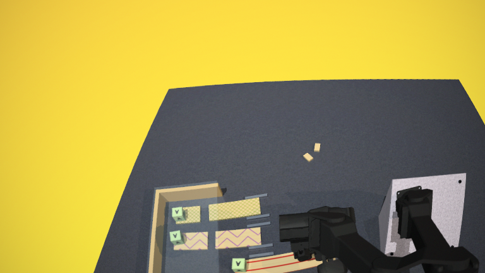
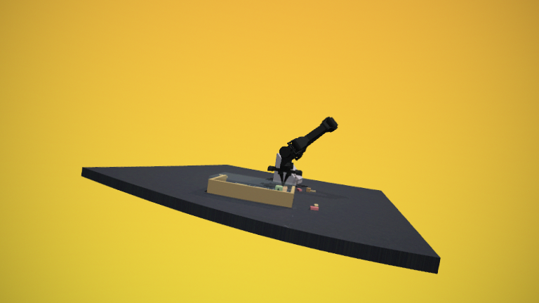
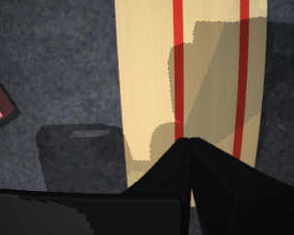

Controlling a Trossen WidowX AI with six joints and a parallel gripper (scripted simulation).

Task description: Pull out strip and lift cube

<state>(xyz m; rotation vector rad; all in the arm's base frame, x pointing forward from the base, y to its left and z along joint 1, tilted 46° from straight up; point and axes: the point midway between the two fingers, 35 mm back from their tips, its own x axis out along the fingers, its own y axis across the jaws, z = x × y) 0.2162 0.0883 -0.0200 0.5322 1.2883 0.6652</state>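
Dark tabletop (image 1: 250, 130) beneath us: our claw (image 3: 188, 144), fingers together, presses the red-lined strip's (image 3: 213, 59) near end to drag it; the labelled cube (image 1: 238, 264) rides its far end, beside the broken strips' near pieces.

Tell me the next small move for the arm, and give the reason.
Probably draw the red-striped strip a short way toward the arm's base. The gripper presses its shut jaws down on the strip's near end. This is the only strip in one piece. Its labelled cube sits just short of the grey rail, near the tray, where a grasp from above looks cramped.
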